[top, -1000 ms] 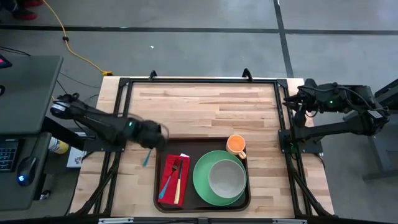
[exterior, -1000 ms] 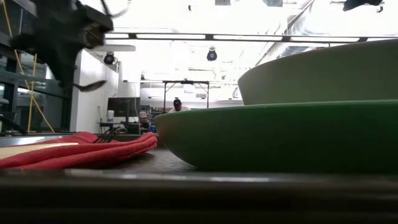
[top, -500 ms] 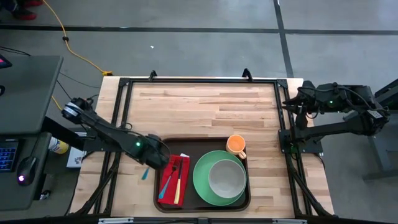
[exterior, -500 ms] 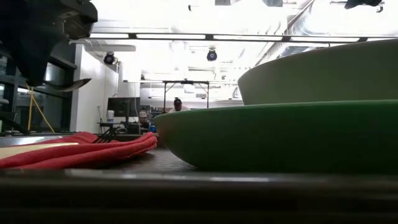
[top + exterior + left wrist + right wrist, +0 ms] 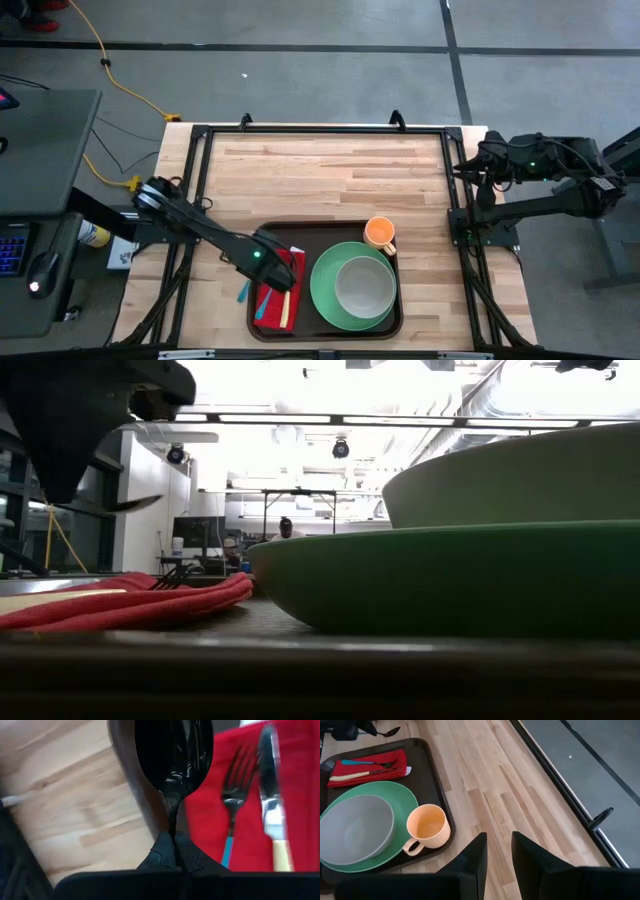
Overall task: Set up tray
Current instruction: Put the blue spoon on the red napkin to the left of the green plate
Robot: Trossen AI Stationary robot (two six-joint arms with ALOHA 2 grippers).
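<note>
My left claw (image 5: 175, 851) is clamped on a spoon (image 5: 174, 757), hovering over the tray (image 5: 325, 235) rim beside the napkin (image 5: 295, 795); my right claw (image 5: 496, 854), slightly parted and empty, waits off to the tray's far side.

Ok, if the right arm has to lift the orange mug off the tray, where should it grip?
Probably the orange mug by its rim, from straight above, one finger inside: it stands upright and open-topped on the tray. Its handle lies against the green plate, so it is likely too crowded to grab.
</note>
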